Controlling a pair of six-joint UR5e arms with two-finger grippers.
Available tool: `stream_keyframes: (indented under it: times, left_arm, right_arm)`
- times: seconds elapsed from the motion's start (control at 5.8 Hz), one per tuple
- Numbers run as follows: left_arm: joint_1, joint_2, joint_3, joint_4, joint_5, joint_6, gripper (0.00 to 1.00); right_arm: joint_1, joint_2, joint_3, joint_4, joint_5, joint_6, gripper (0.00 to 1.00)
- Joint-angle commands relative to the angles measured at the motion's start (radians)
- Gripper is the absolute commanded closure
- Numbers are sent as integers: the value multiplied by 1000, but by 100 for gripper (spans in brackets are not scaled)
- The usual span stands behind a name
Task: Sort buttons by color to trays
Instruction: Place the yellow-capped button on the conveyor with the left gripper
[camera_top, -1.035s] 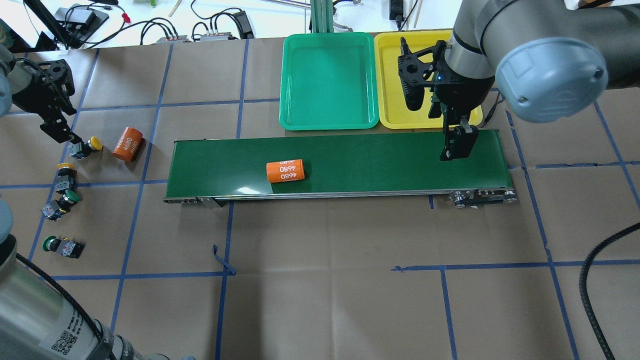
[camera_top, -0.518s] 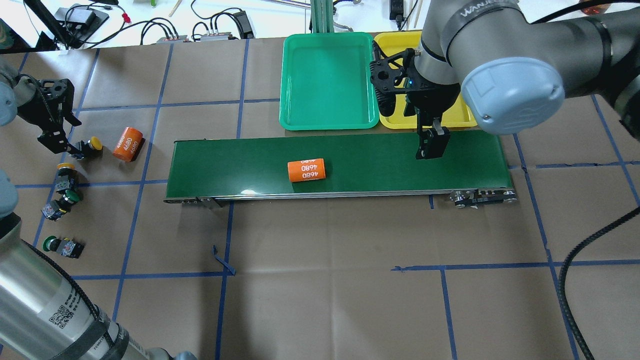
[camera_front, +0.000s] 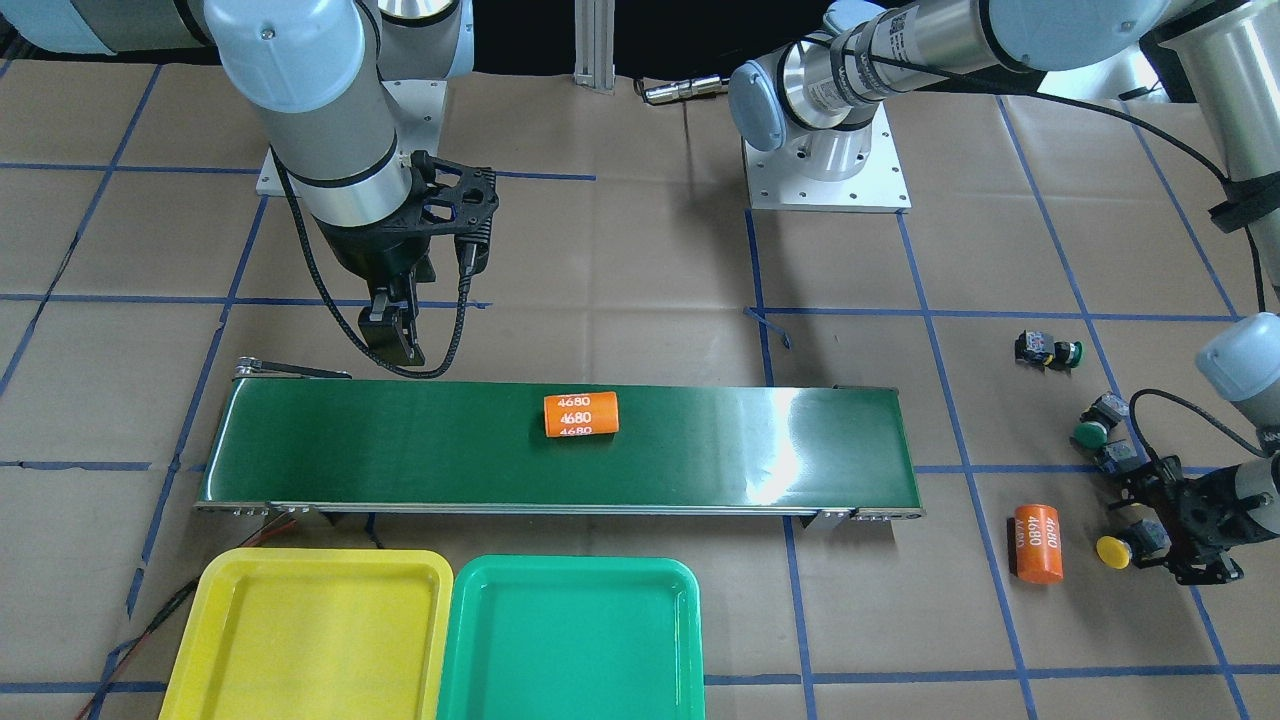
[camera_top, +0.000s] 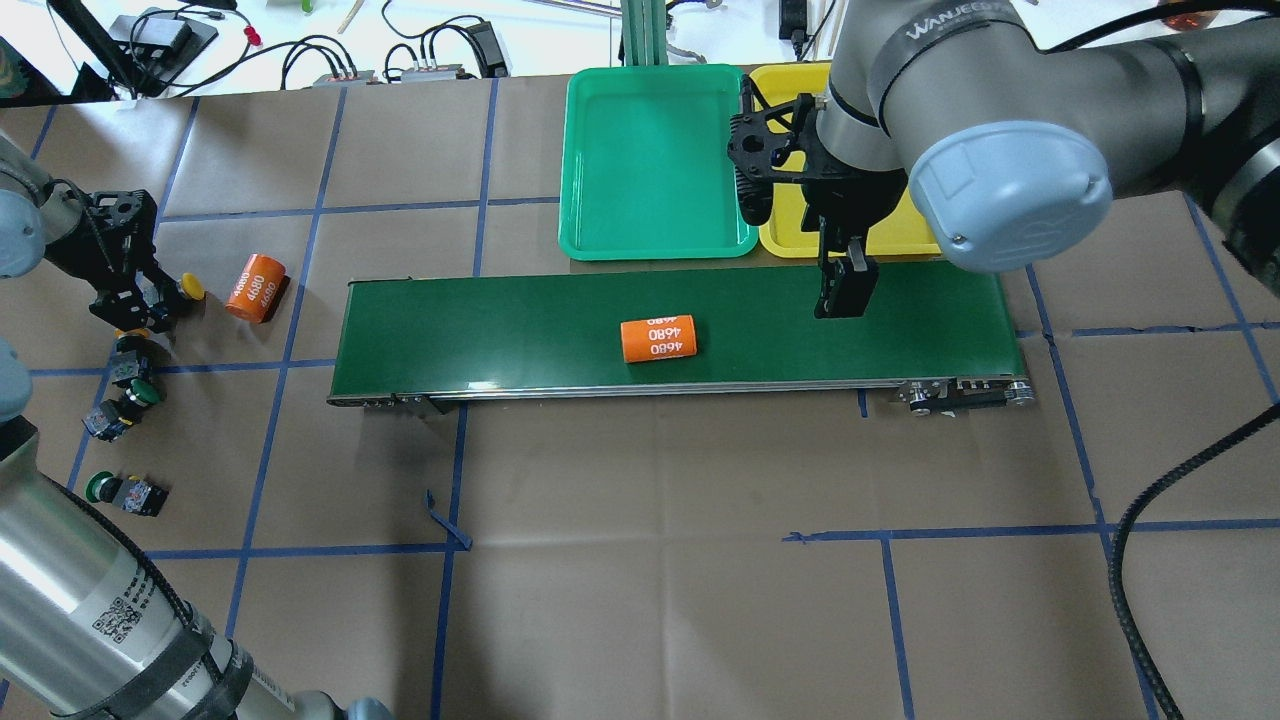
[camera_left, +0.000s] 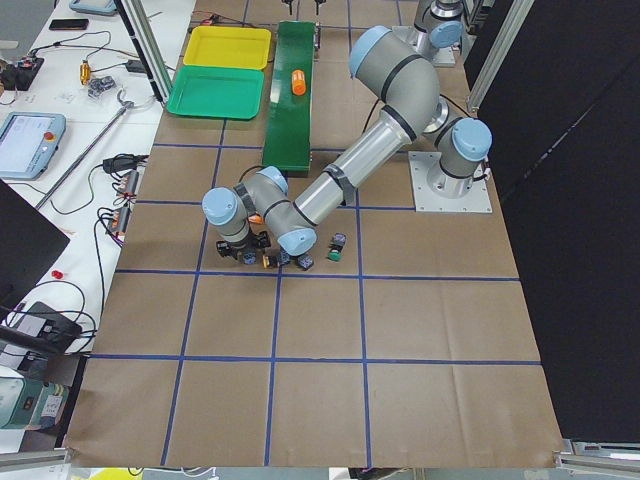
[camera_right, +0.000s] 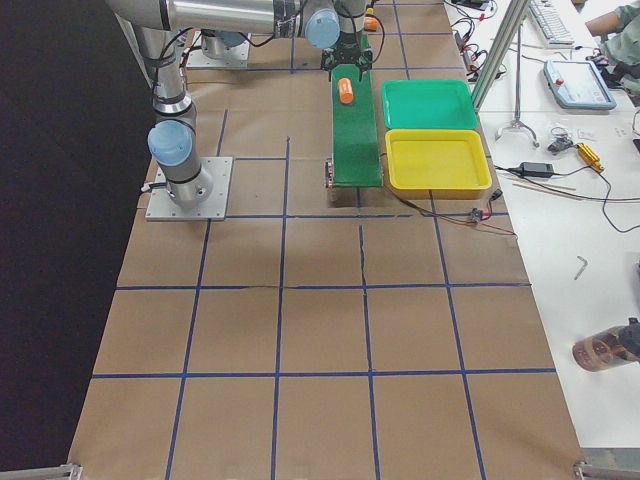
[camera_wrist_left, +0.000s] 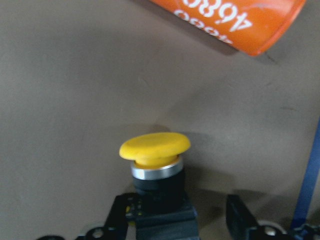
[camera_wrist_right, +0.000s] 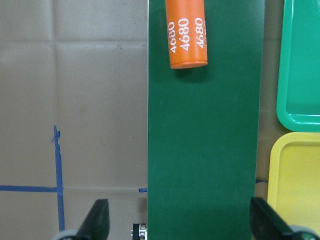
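A yellow button (camera_wrist_left: 155, 149) lies on its side on the paper at the table's left end, its black body between the fingers of my left gripper (camera_top: 150, 305). The jaws stand open, with a gap at the right finger. Just below it sit a second yellow button (camera_top: 130, 350) and two green buttons (camera_top: 145, 393) (camera_top: 100, 487). At the far side stand the green tray (camera_top: 650, 150) and the yellow tray (camera_top: 785, 225), the latter mostly hidden by my right arm. My right gripper (camera_top: 845, 290) hangs open over the right part of the conveyor belt (camera_top: 480, 320), holding nothing.
An orange "4680" cylinder (camera_top: 658, 339) lies on the belt left of my right gripper. Another orange cylinder (camera_top: 255, 287) rests on the paper just right of the yellow button. Cables and boxes lie beyond the table's far edge.
The orange cylinder on the belt has travelled right. My right arm swung left over the belt. My left gripper came down around the yellow button's body.
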Motion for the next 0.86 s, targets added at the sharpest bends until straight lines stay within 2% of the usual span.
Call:
stream_keyframes:
  times: [0.0,0.17,0.35,0.69]
  left_arm:
    - [-5,20,-1,10,1,-2,94]
    - [-24,70,-13,-8,1,-53,98]
    - [-80,175,-59,-98,3,-96,98]
    - [-213,311,-177,-109,-14,-174,99]
  right_arm:
    - [1,2,0,0,28,-1,0]
    - [1,2,2,0,30,-3,0]
    - [1,2,2,0,30,-5,0]
    - [1,4,3,0,31,-5,0]
